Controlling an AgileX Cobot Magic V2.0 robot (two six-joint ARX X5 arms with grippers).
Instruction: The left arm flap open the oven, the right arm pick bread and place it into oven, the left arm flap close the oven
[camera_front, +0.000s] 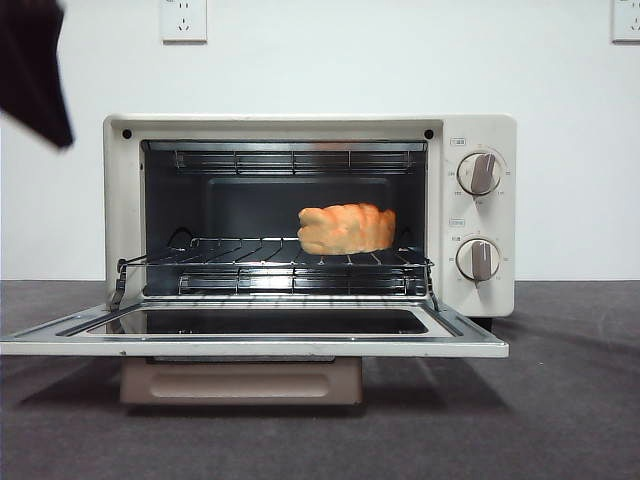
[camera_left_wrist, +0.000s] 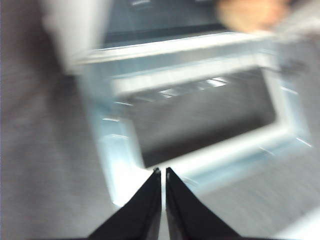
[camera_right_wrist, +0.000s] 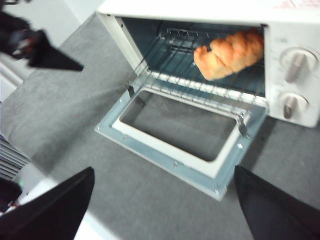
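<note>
Nearest us the gray table (camera_front: 570, 400) runs forward, and on it the door (camera_front: 250, 335) of the oven (camera_front: 310, 215) lies folded flat, glass up, its beige handle (camera_front: 240, 380) hanging below the front edge. In the left wrist view, blurred, we see the left gripper (camera_left_wrist: 161, 172) high above the door, its two black fingers pressed together with only a hairline between them, holding nothing. In the right wrist view the right gripper (camera_right_wrist: 162, 172) hangs back over the table in front of the door, fingers spread wide and empty. Behind the door the wire rack (camera_front: 280, 262) sits in the cavity; the bread (camera_front: 346, 229) rests on it, right of centre, toward the back. Two knobs (camera_front: 480, 215) stand on the oven's right panel. A black tip (camera_front: 35, 70) shows in the front view's top left corner. Farthest, the white wall carries sockets (camera_front: 183, 20).
</note>
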